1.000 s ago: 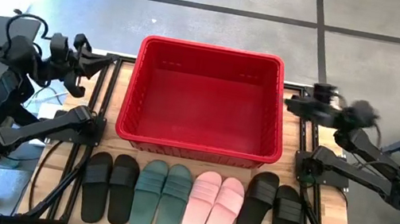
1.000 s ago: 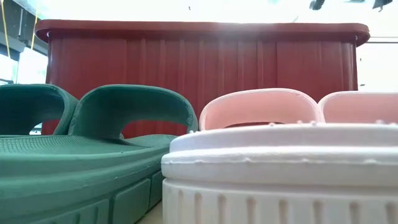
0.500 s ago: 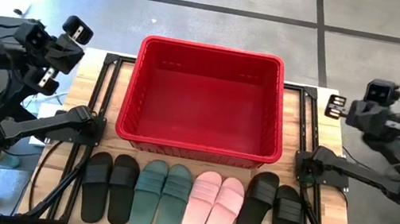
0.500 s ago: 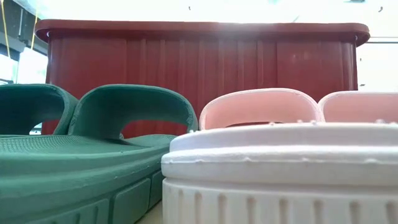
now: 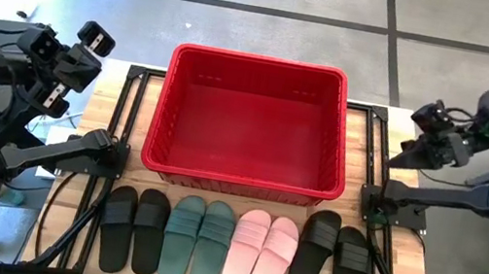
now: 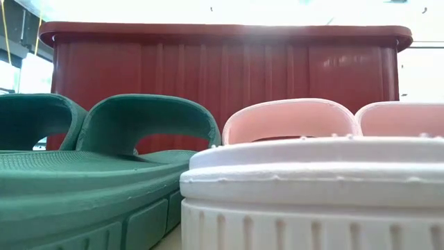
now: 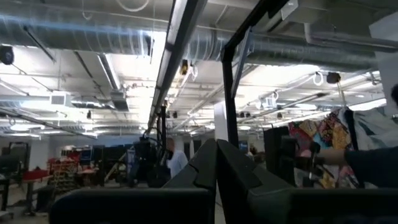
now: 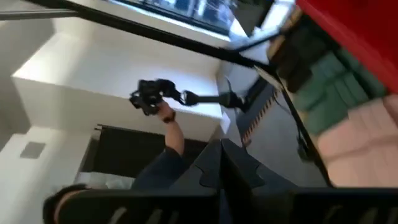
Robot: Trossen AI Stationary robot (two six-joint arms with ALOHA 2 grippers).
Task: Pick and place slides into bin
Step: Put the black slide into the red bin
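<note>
Red plastic fills the middle of my table: the bin (image 5: 250,123), empty, its ribbed walls and thick rim sitting square between my two arm mounts. Along the near edge, just in front of it, lie the slides in one tidy row, all eight flat on the wood: a black pair (image 5: 133,229) on my left, then the sage-green pair (image 5: 196,240), the pale pink pair (image 5: 261,251), and the second black pair (image 5: 331,261) on my right. None is in the bin yet, so I judge the work not begun.

My left gripper (image 5: 93,37) is raised off the table's left side, beside the bin's far corner, fingers pressed together and holding nothing. My right gripper (image 5: 423,117) hangs off the right side, likewise closed and empty; its camera catches a person's arm (image 8: 169,138) in the room beyond.

The risks I foresee: with fingers shut I could only shove a sandal, so they must part first. The slides touch their neighbours, so a careless grab may drag two. Rubbery straps could flex and slip mid-lift, and a low carry might catch the bin's rim.
</note>
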